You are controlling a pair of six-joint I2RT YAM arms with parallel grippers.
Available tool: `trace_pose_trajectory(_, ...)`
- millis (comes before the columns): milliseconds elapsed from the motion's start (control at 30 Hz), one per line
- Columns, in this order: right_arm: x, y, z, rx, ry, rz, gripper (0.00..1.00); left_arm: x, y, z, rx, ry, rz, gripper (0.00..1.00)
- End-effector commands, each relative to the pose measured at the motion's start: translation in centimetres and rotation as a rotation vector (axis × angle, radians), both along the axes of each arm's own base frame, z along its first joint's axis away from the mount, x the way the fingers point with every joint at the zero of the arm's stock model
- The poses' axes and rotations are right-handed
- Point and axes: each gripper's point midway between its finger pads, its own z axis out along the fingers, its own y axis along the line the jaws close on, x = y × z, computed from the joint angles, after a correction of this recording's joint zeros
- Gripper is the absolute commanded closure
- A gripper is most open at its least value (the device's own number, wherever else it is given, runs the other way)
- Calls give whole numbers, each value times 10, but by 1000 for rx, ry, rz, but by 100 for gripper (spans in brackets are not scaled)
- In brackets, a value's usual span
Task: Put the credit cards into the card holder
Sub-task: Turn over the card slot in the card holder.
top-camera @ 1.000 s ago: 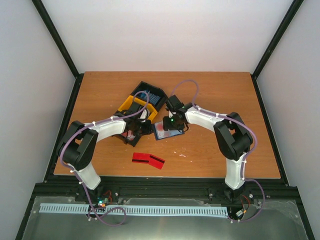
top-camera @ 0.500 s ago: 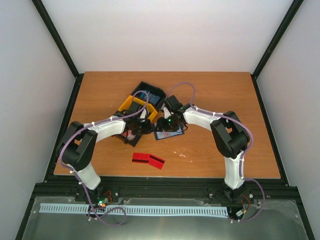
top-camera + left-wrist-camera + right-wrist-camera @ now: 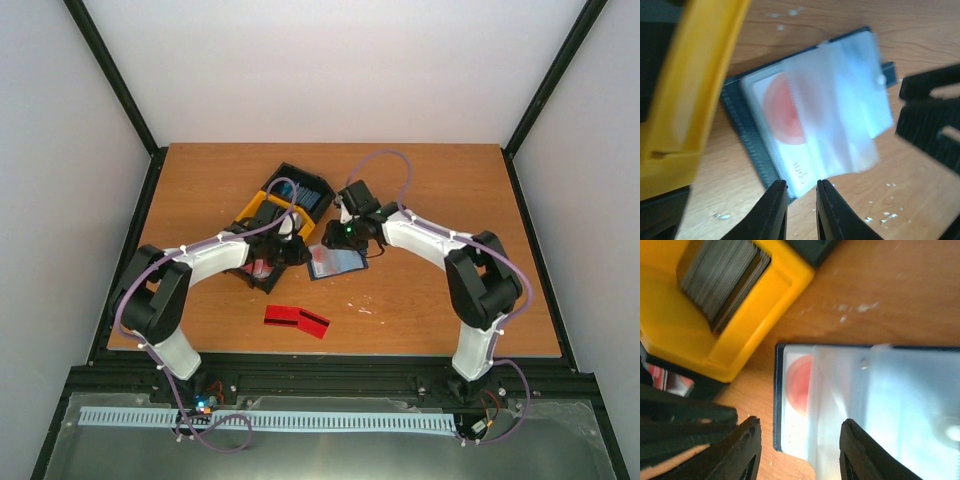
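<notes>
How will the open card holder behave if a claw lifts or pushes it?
Probably floppy: the card holder lies open, its loose clear sleeves fanned unevenly. Likely light, so it may slide on the smooth table when nudged.

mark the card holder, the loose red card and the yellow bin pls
card holder (image 3: 336,263): top view, middle of its open clear sleeves.
red card (image 3: 296,320): top view, centre of the card.
yellow bin (image 3: 775,290): right wrist view, its near wall.
</notes>
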Motion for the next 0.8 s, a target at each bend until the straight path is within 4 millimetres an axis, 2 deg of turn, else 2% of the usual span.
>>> trace_pose_trajectory(0, 19, -29, 9, -120, -97, -102, 57, 9, -28, 37, -146, -120, -137, 81)
trace_pose_trajectory(100, 12, -42, -9, -197, -60, -95, 59, 12, -43, 57, -228, -174, -203, 81)
trace_pose_trajectory(200, 6, -46, -15, -211, -53, -89, 60, 12, -53, 67, -282, -186, -234, 80)
trace_pose_trajectory(300, 4, -40, -15, -183, -51, -60, 61, 14, -60, 60, -295, -163, -244, 81)
trace_pose_trajectory(400, 1, -26, -18, -134, -28, 5, 74, 18, -61, 52, -276, -143, -223, 83)
trace_pose_trajectory(533, -3, -19, -34, -132, 28, 48, 87, 29, -54, 43, -213, -135, -168, 86)
trace_pose_trajectory(767, -7, -5, -46, -70, 73, 87, 91, 31, -46, 26, -168, -86, -120, 88)
